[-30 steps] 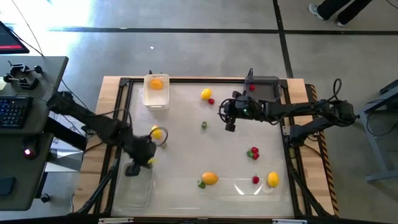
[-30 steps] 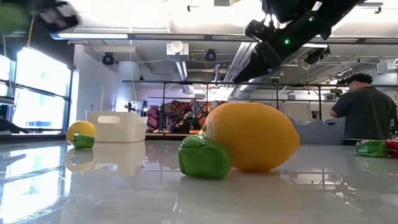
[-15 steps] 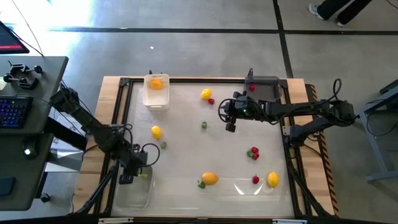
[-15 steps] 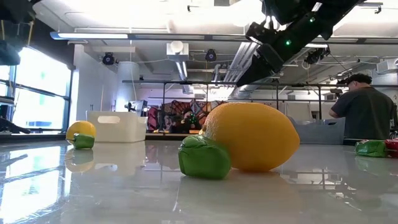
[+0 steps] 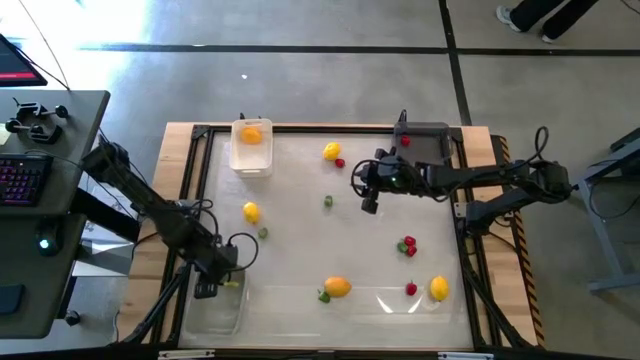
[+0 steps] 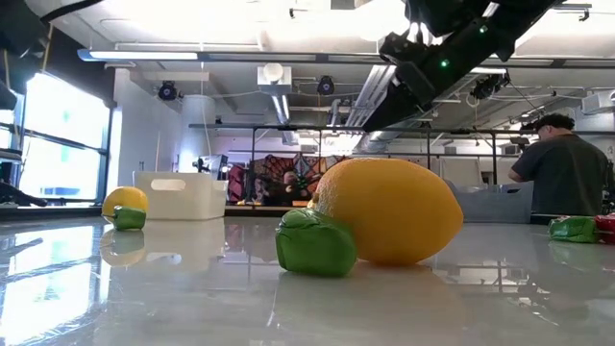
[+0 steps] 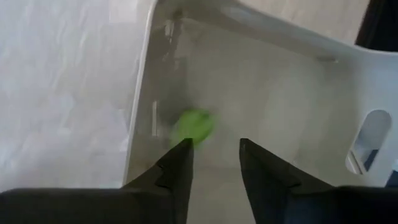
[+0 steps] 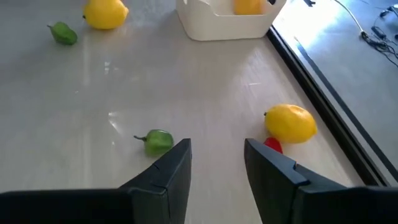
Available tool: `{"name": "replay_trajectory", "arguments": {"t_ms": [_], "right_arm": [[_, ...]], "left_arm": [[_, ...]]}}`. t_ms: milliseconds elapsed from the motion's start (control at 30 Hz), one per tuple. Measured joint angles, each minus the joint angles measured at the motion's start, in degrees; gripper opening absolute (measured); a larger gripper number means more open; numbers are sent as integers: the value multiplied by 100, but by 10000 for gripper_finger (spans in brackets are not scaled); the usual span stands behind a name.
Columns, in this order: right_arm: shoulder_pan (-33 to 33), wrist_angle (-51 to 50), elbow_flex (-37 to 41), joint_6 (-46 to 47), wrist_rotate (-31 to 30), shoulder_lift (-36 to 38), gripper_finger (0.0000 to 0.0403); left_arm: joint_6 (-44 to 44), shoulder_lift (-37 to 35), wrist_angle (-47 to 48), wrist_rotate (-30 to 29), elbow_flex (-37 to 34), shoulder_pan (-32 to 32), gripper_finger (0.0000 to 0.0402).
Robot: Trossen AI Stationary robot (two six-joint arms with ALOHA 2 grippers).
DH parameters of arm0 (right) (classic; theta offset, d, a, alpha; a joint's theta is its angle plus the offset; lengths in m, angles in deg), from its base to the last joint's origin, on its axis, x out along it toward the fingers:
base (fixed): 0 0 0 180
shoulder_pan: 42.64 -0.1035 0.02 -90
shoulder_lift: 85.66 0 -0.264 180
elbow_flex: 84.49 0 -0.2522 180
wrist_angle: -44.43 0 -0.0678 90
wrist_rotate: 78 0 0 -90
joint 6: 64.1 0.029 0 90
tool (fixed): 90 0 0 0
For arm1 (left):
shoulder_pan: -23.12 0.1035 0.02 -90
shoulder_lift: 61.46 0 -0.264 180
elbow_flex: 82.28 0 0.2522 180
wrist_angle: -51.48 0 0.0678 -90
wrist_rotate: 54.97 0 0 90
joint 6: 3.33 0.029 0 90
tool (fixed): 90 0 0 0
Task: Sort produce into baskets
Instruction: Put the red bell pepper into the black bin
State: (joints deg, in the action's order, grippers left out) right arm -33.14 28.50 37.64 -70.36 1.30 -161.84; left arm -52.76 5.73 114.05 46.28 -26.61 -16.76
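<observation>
Two arms are over the tabletop (image 5: 300, 215). The left gripper (image 7: 212, 146) hangs above the clear tray (image 5: 215, 305) at seven o'clock, jaws parted narrowly and holding nothing; a small green piece (image 7: 193, 126), blurred, shows just past the fingertips against the tray's floor, so I judge it has been let go there.

The right gripper (image 8: 216, 149) hovers high near the tabletop's centre, toward one o'clock, jaws open and empty. The green piece (image 8: 156, 141) lies just ahead of its jaws and a little to one side, stem end trailing sideways, so its long axis runs roughly across the jaw line. A yellow lemon (image 8: 290, 122) with a red berry (image 8: 271, 145) touching it sits near the twelve o'clock edge; the dark grey tray (image 5: 428, 143) is close behind that arm.

Open surface surrounds the green piece, giving clear room to descend. The right arm is plainly nearer.
</observation>
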Motion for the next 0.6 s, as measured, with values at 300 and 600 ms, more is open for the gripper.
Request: {"name": "replay_trajectory", "arguments": {"t_ms": [300,600], "right_arm": [[-94,31,0,-11,-2,0,139],[-94,28,0,-23,-6,-2,139]], "left_arm": [[202,77,123,286,65,71,144],[1785,-168,112,-386,330,794,18]]}}
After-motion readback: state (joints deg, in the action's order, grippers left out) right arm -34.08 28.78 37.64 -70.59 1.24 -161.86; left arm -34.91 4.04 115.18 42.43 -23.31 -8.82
